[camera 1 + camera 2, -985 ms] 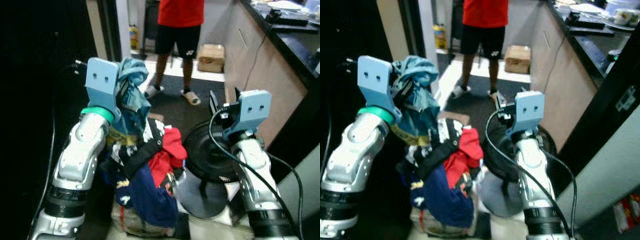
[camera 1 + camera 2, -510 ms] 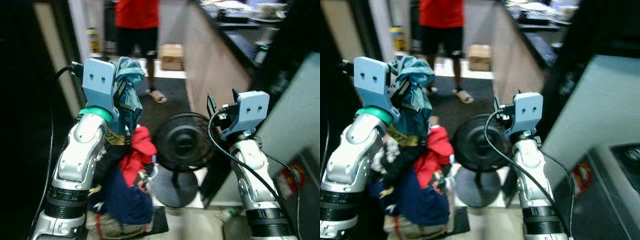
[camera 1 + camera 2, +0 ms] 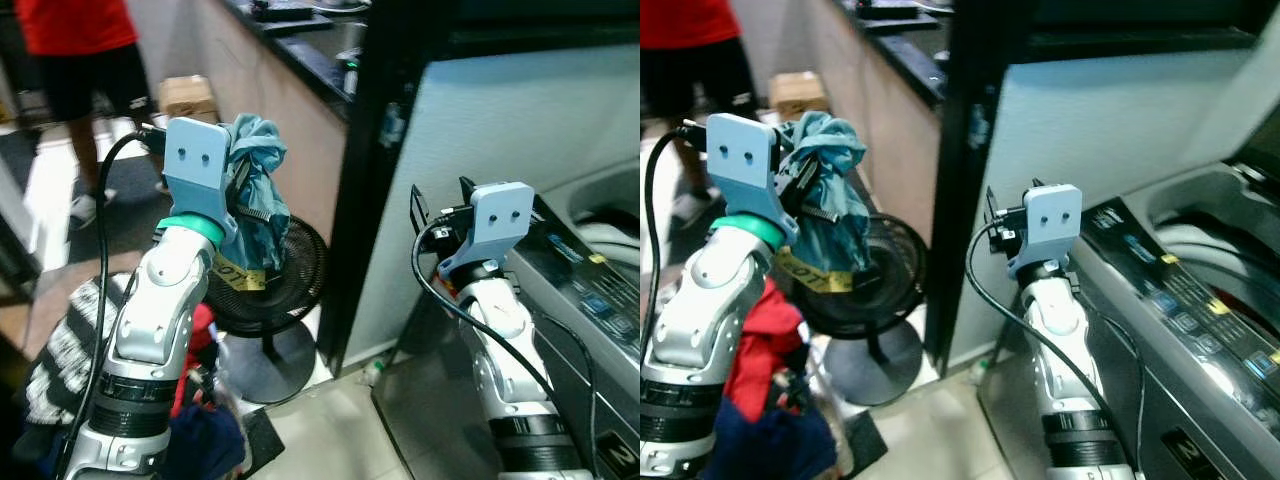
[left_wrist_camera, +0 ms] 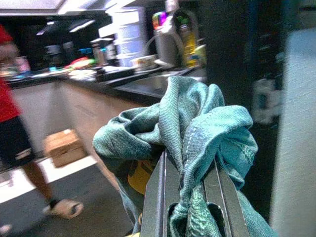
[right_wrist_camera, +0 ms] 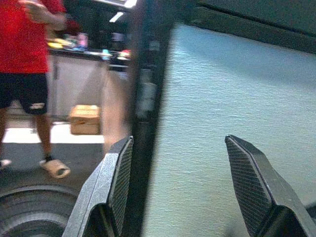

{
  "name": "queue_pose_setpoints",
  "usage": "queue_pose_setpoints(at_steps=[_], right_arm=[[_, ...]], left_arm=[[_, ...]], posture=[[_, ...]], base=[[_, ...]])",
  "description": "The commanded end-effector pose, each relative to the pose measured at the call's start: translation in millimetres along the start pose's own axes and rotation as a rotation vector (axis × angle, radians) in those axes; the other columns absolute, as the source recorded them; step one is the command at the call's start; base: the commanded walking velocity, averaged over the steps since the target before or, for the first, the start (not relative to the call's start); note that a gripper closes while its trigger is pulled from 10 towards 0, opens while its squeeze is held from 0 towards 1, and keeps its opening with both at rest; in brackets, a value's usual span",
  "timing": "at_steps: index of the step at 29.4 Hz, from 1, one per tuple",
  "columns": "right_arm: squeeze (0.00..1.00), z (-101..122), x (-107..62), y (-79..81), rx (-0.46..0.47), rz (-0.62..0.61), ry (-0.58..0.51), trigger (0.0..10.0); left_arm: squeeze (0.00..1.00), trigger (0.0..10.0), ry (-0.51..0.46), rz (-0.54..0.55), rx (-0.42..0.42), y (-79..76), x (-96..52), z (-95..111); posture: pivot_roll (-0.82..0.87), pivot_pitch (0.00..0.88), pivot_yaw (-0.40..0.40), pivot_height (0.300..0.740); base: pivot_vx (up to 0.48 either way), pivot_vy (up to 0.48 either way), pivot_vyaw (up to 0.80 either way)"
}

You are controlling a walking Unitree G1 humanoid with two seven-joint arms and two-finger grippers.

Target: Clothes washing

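Left hand (image 4: 190,197), raised at chest height, fingers closed on a bunched teal denim garment (image 4: 197,128) bearing a yellow tag (image 3: 238,275) with black print, illegible. Right hand (image 5: 182,182), raised beside it, fingers spread wide and empty, facing a pale panel (image 5: 222,98). Washing machine (image 3: 1200,300) at right, lid up; control-panel lettering unreadable. Black fan (image 3: 290,270) stands on the floor. A person (image 3: 85,60) stands behind.
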State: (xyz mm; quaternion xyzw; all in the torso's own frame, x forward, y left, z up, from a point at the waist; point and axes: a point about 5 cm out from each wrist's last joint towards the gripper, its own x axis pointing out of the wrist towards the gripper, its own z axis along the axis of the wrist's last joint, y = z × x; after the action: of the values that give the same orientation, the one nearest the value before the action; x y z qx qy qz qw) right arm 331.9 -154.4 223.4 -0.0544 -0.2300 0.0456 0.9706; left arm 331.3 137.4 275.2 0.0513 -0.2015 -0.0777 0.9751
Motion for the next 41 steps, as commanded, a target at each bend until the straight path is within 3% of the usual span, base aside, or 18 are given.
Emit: queue_pose_setpoints(at_steps=[1, 34, 41], right_arm=[[0.00, 3.3, 2.6, 1.5, 0.013, 0.006, -0.012, 10.0], [0.00, 3.2, 3.2, 2.9, 0.022, 0.013, -0.013, 10.0], [0.00, 3.9, 4.5, -0.1, 0.089, -0.020, -0.011, 10.0]], left_arm=[[0.00, 10.0, 0.006, 0.012, 0.007, 2.8, -1.0, -3.2], [0.00, 10.0, -0.003, 0.013, 0.008, 3.4, -0.8, -2.1], [0.00, 10.0, -0.009, 0.014, -0.005, 3.5, -1.3, -0.9]], posture=[[0.04, 0.000, -0.003, 0.740], [0.05, 0.000, -0.004, 0.740], [0.05, 0.000, -0.003, 0.740]], base=[[0.000, 0.000, -0.80], [0.000, 0.000, -0.80], [0.000, 0.000, -0.80]])
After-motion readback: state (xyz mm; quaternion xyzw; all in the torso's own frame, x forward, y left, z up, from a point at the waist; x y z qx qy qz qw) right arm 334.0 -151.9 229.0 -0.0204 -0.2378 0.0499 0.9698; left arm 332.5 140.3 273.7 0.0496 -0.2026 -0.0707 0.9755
